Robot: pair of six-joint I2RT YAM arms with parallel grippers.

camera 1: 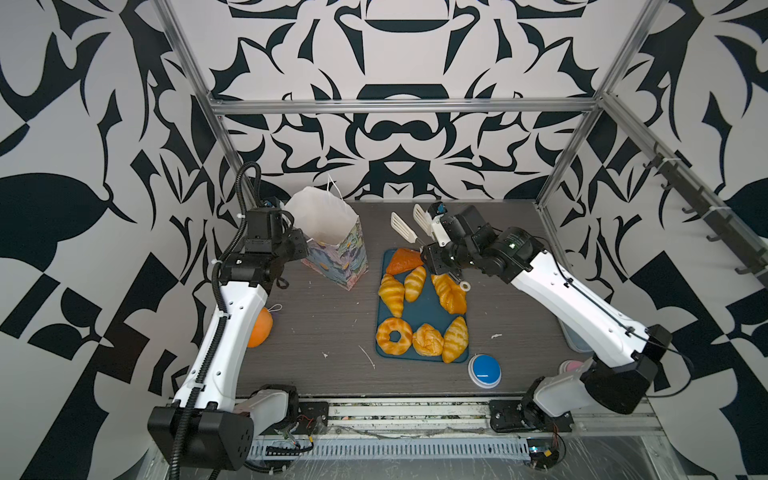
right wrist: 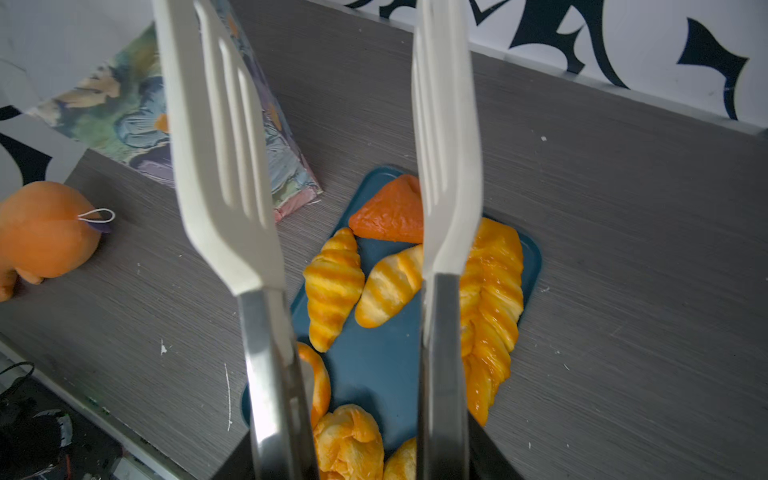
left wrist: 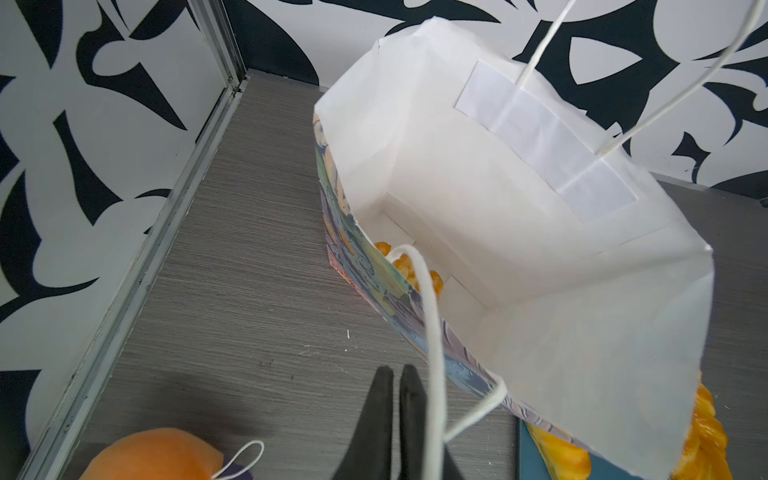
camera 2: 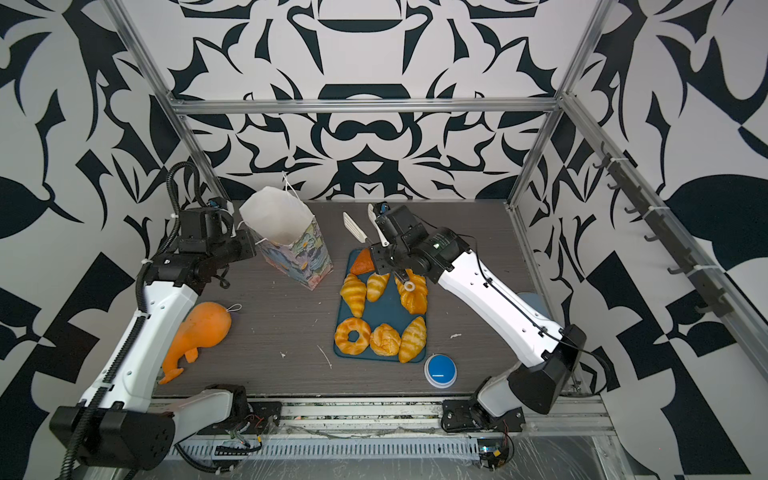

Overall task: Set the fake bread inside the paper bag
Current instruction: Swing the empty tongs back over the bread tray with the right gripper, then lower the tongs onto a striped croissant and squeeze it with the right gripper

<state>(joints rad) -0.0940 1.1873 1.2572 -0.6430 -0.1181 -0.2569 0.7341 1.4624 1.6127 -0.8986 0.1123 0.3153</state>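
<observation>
table point(camera 1: 316, 324): bread point(camera 1: 390, 293) on tray point(camera 1: 420, 311), right jaws hold tongs point(camera 1: 402, 226)

One dark blue tray point(camera 1: 419, 309) carries seven pieces: three croissants point(camera 1: 391, 294), point(camera 1: 414, 283), point(camera 1: 455, 338), one braided loaf point(camera 1: 449, 294), one ring point(camera 1: 393, 336), one round bun point(camera 1: 428, 340) and one darker orange triangle point(camera 1: 402, 261). One paper bag point(camera 1: 338, 257) stands on the worktop point(camera 1: 324, 324). Inside it, the left wrist view shows orange-gold lumps, probably one more pastry point(left wrist: 409, 266), though most of it is hidden. There is also one pair of white-tipped tongs point(camera 1: 402, 227), one plain orange toy point(camera 2: 203, 328) with a string loop, and one round blue button point(camera 1: 485, 370).
</observation>
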